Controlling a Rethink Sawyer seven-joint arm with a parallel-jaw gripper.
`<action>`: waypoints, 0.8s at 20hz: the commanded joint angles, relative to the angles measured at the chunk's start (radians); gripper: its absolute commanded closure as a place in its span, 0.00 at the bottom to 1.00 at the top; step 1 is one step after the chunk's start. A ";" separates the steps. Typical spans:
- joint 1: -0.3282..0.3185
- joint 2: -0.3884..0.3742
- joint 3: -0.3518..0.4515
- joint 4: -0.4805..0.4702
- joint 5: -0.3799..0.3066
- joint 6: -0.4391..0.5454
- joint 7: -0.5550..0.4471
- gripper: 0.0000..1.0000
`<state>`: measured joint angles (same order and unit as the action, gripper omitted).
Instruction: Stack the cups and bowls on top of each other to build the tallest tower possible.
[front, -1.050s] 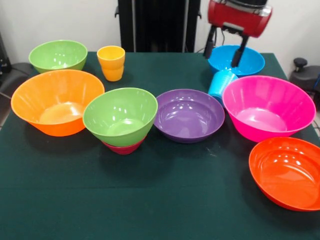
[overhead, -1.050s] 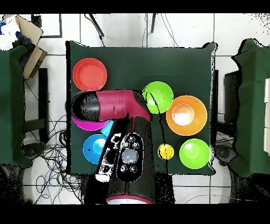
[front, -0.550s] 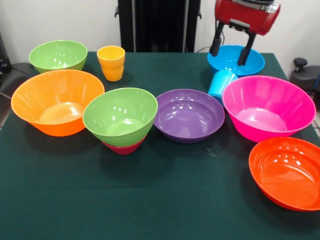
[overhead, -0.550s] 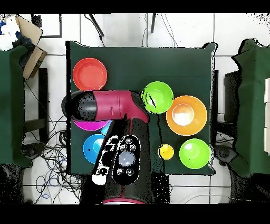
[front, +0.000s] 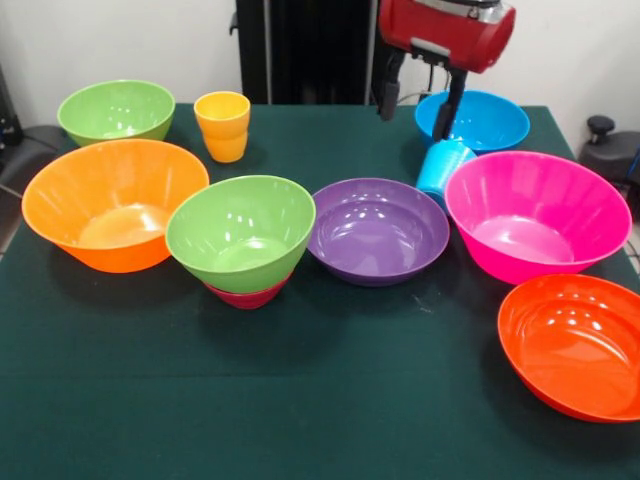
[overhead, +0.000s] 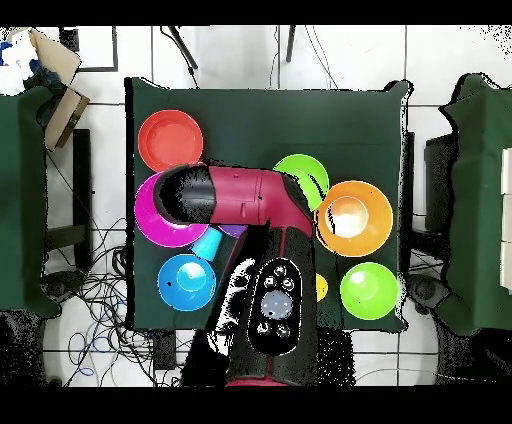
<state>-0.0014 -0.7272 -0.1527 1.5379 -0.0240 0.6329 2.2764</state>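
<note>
While the pincer (front: 418, 105) hangs open, the blue cup (front: 443, 168) lies just below.

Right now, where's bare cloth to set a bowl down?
Widest free patch: the front strip of table, below the green bowl and purple bowl, left of the red-orange bowl. Crowded: the middle row, plus around the blue cup.

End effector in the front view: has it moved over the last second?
Yes. The end effector has shifted left, from over the blue bowl toward its left rim.
</note>
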 joint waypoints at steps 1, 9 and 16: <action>0.001 -0.021 0.008 0.075 0.072 -0.006 0.210 0.00; 0.099 0.084 -0.087 0.015 0.185 0.028 0.367 0.00; 0.074 0.117 -0.107 0.019 0.206 -0.083 0.324 0.00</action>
<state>0.0857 -0.6944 -0.2827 1.5375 0.1577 0.6297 2.4055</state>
